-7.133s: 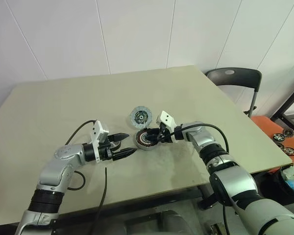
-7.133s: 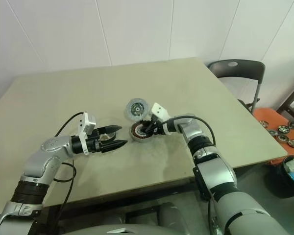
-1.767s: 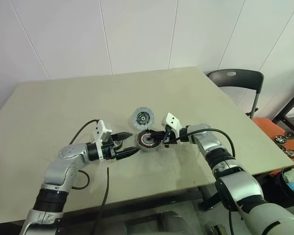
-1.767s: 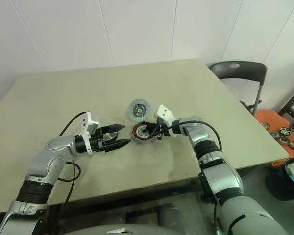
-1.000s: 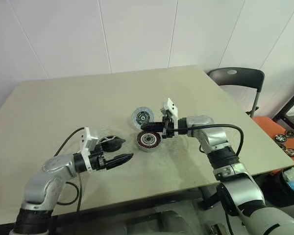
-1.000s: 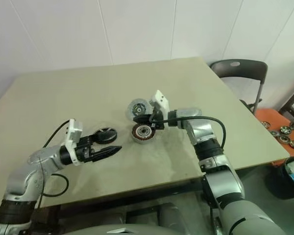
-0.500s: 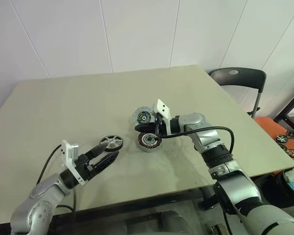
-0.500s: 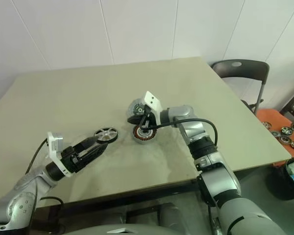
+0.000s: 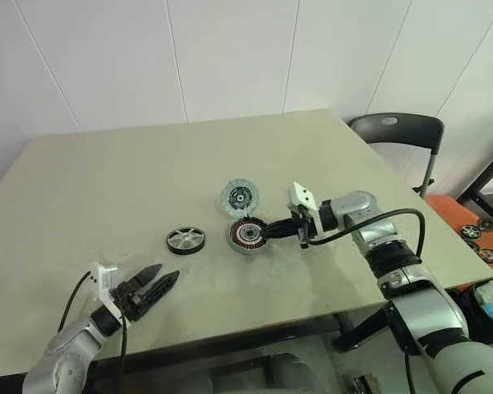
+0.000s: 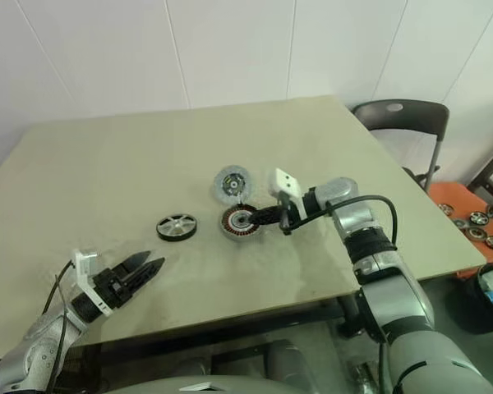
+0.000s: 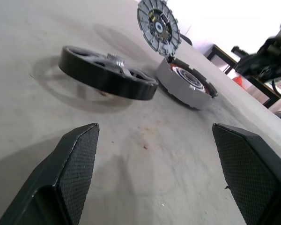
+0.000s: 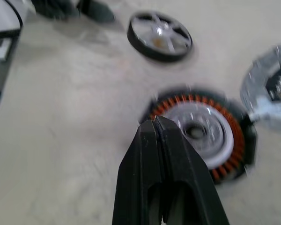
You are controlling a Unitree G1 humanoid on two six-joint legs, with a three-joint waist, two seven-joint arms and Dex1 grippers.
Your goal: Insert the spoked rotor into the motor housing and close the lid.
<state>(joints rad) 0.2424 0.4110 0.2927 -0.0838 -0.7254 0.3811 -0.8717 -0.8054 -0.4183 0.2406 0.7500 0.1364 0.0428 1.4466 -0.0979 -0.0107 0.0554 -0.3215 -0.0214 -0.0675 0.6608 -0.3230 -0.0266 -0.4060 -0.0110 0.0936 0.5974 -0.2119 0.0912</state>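
**Kid:** Rotor first; where did the spoked rotor (image 9: 186,240) go?

**Me:** I let go of it; a moment ago my left gripper (image 9: 151,286) was right at it, and now it lies flat on the table (image 9: 107,172), near the middle, all by itself; my left gripper has pulled back toward the front edge, near the front left corner; its two fingers stand wide apart and hold nothing.

**Kid:** So it is not in the motor housing (image 9: 248,235) yet?

**Me:** No; the housing sits just beside the rotor, a bit nearer the right edge, and they do not touch; I can see the orange-brown ring and the pale middle inside it, so it is open on top.

**Kid:** And the lid (image 9: 239,196)?

**Me:** It is just behind the housing, toward the back edge; from my left wrist it looks tipped up on its rim and leaning at the housing; it is not closed.

**Kid:** What is your other hand doing?

**Me:** My right gripper (image 10: 267,217) is pressed tight shut with nothing in it; the tips point at the housing from the right side, very close; I cannot tell if they touch it.

**Kid:** So what does that mean?

**Me:** I think both jobs are still left; the rotor must be picked up again and dropped in; then the lid goes down.
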